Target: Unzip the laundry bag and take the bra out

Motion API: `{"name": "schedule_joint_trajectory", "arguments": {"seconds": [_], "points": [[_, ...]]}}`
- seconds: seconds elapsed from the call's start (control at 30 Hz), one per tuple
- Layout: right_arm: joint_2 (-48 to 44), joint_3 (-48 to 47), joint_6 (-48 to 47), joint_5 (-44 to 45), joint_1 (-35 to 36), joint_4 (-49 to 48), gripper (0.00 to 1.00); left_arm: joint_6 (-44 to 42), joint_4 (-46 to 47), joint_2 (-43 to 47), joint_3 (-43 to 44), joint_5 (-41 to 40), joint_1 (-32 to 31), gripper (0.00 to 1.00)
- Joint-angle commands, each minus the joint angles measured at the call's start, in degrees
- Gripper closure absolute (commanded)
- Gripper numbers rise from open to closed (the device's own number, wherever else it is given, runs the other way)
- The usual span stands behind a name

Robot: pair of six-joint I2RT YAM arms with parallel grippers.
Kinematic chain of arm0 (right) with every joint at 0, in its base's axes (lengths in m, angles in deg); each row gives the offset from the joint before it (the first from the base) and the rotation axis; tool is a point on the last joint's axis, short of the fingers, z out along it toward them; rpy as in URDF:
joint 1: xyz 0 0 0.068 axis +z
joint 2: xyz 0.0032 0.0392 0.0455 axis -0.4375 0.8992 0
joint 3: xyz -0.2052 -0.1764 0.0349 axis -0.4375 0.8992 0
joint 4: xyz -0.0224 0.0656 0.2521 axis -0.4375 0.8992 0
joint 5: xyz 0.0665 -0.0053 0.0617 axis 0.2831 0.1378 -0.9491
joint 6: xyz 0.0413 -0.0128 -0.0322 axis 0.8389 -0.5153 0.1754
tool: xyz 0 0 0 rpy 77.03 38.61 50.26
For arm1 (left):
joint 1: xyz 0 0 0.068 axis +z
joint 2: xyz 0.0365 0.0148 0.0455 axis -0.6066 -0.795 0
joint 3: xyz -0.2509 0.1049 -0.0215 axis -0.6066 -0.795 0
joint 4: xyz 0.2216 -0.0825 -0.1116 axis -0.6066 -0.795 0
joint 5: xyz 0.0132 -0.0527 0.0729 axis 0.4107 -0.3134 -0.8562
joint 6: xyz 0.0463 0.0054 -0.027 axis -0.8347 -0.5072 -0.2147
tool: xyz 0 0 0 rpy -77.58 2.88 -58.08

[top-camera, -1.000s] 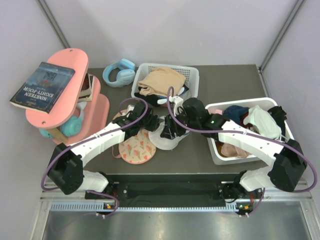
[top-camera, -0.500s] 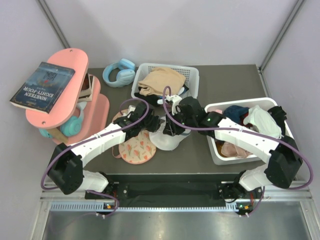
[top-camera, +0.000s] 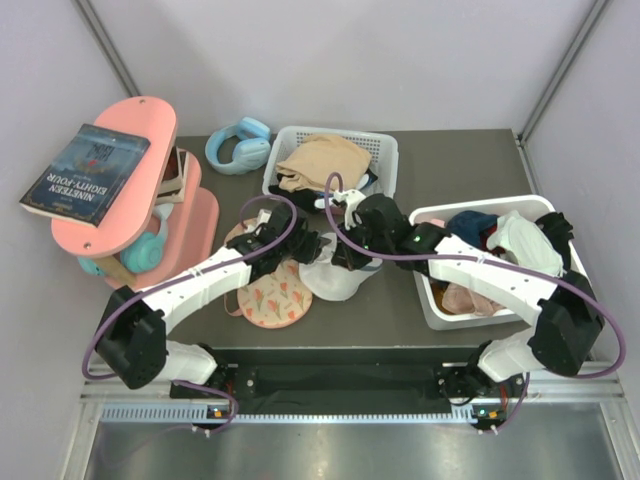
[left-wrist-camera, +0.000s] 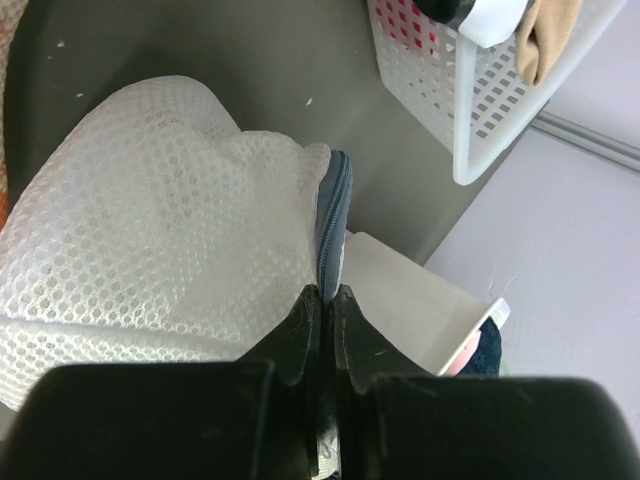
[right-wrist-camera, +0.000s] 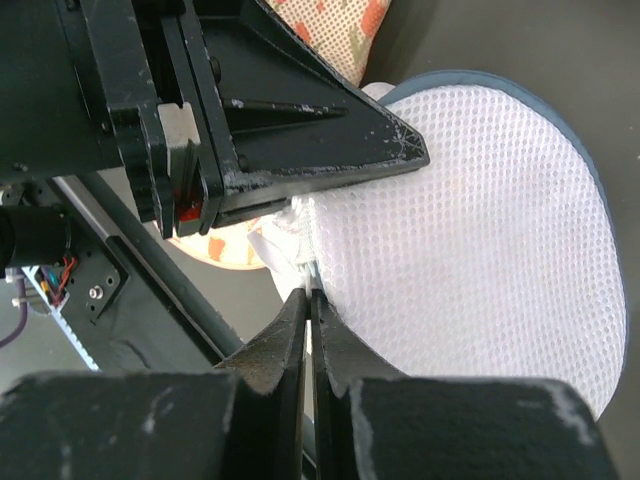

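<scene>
Two holds were noted on the laundry bag point(top-camera: 335, 280): left gripper point(left-wrist-camera: 327, 300) clamped on zip rim point(left-wrist-camera: 332, 215), right gripper point(right-wrist-camera: 305, 295) pinched at edge; mesh judged limp, light.

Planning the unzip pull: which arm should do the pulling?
Right, likely. The left gripper clamps the grey zip rim of the white round mesh laundry bag, a good anchor; the right gripper pinches the bag's edge just beside it, free to pull away.
</scene>
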Motion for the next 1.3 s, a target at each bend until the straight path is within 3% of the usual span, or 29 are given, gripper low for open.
{"name": "schedule_joint_trajectory", "arguments": {"seconds": [0.0, 0.37, 0.5, 0.67, 0.8, 0.83, 0.9, 0.93, 0.97, 1.0, 1.07, 1.27], "points": [[-3.7, 1.1, 0.1, 4.7, -0.7, -0.5, 1.0, -3.2, 4.9, 0.5, 0.0, 4.1, 1.6, 1.0], [-8.6, 4.9, 1.2, 5.7, -3.8, 0.7, 1.0, -13.6, 8.5, -2.4, 2.6, 6.6, 6.9, 1.0], [-10.4, 6.3, 1.5, 6.0, -4.2, 1.0, 1.0, -17.1, 14.0, -6.8, 4.0, 14.2, 7.6, 1.0], [-10.7, 4.9, 0.6, 6.7, -4.3, 2.5, 1.0, -20.2, 30.0, -12.3, 5.4, 22.2, 8.6, 1.0], [-9.7, 3.2, -0.2, 6.2, -4.2, 2.5, 1.0, -24.4, 34.3, -16.6, 7.6, 27.0, 9.7, 1.0], [-9.3, 3.1, -0.3, 5.7, -4.2, 2.3, 1.0, -26.2, 34.3, -17.0, 7.6, 28.5, 9.8, 0.97], [-7.5, 2.3, -0.7, 4.7, -4.2, 2.0, 1.0, -27.4, 32.9, -16.4, 7.0, 29.1, 10.6, 0.78], [-6.8, 2.0, -0.7, 4.2, -4.1, 1.8, 1.0, -28.5, 32.0, -15.7, 6.6, 29.0, 10.9, 0.66], [-5.7, 1.7, -0.7, 3.0, -4.0, 1.1, 1.0, -29.2, 29.0, -13.6, 6.2, 27.6, 11.1, 0.46], [-5.1, 1.3, -0.7, 2.5, -3.8, 0.6, 1.0, -30.3, 26.8, -12.3, 6.2, 26.6, 11.2, 0.36], [-3.5, 0.3, -0.7, 1.2, -3.4, -0.2, 1.0, -33.8, 18.2, -8.4, 7.1, 22.8, 11.4, 0.25], [1.8, -3.8, -1.4, -2.1, -2.3, -1.4, 1.0, -38.5, -0.6, 0.8, 8.4, 14.8, 11.4, 0.2]]}}
